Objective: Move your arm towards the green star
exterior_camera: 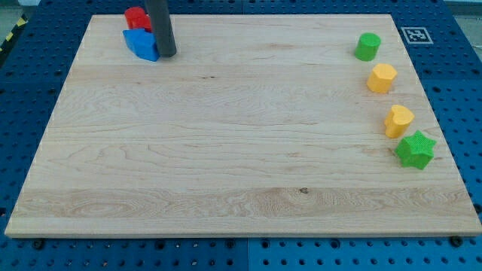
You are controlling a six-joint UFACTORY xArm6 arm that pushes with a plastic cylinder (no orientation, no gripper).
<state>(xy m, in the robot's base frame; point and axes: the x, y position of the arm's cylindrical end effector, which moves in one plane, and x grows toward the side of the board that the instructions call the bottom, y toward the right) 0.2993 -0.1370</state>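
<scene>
The green star (416, 150) lies near the board's right edge, below the middle. My tip (167, 55) is at the view's top left, touching the right side of a blue block (141, 43). A red block (137, 18) sits just above the blue one, left of the rod. The tip is far to the left of and above the green star.
Along the right side, from top down, lie a green cylinder (367, 47), a yellow hexagonal block (382, 78) and a yellow block (398, 120) just above the star. The wooden board (241, 173) rests on a blue pegboard table, with a marker tag (415, 35) at the top right.
</scene>
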